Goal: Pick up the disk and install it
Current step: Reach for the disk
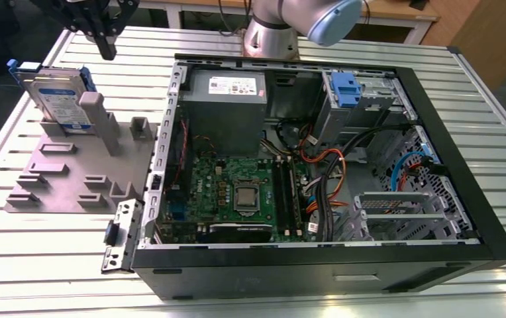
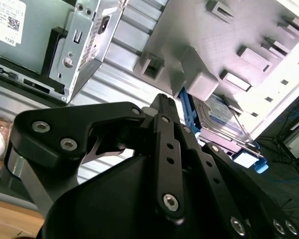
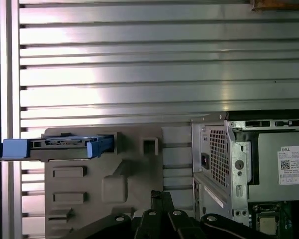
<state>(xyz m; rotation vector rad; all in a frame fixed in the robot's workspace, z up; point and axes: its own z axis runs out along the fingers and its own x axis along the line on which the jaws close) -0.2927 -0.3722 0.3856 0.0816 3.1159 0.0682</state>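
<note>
Currently, the gripper [image 1: 105,53], its fingers pressed together on nothing, hangs near but clear of the disk [image 1: 59,94] standing upright in the grey fixture [image 1: 59,189].

Arm [image 1: 271,36] rises from base, elbow bent; gripper [image 1: 105,53] hangs raised, pointing down, jaws closed together.
</note>
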